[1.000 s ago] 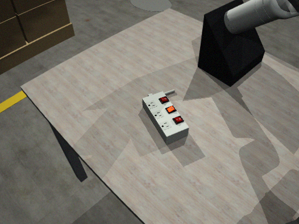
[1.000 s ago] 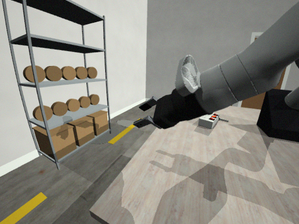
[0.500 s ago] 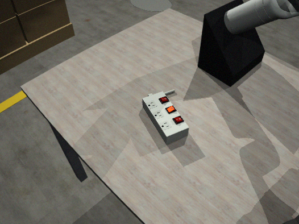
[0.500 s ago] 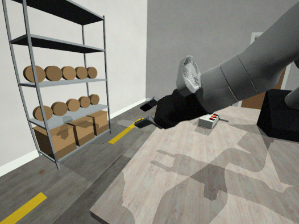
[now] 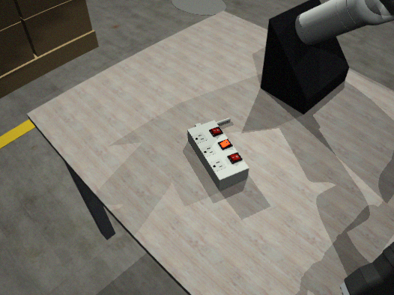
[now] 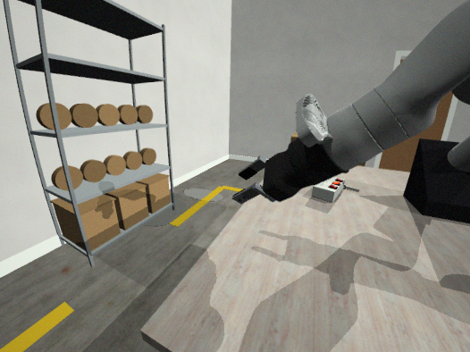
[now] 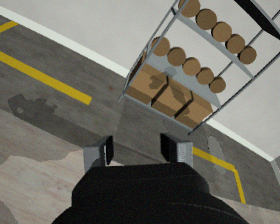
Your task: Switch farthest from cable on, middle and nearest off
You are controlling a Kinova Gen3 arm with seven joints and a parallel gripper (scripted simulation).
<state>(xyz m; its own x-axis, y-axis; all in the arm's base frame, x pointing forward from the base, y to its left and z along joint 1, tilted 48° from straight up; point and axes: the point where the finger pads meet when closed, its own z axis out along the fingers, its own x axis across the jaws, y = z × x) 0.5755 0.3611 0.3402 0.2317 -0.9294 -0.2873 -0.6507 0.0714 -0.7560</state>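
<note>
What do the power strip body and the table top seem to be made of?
Power strip: likely matte plastic; its body is uniform off-white with sharp moulded edges. Table top: looks like pale wood or wood-pattern laminate, since grain streaks run across it and it shows no gloss.

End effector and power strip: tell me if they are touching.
Apart. The wrist view shows the open end effector aimed at the shelving and floor, with nothing between or against its fingers. In the top view, the power strip lies alone on the table.

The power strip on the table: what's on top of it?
The power strip carries three red switches on top; the middle switch glows brighter. Beside them sit three sockets. Nothing covers its top; its underside is hidden.
</note>
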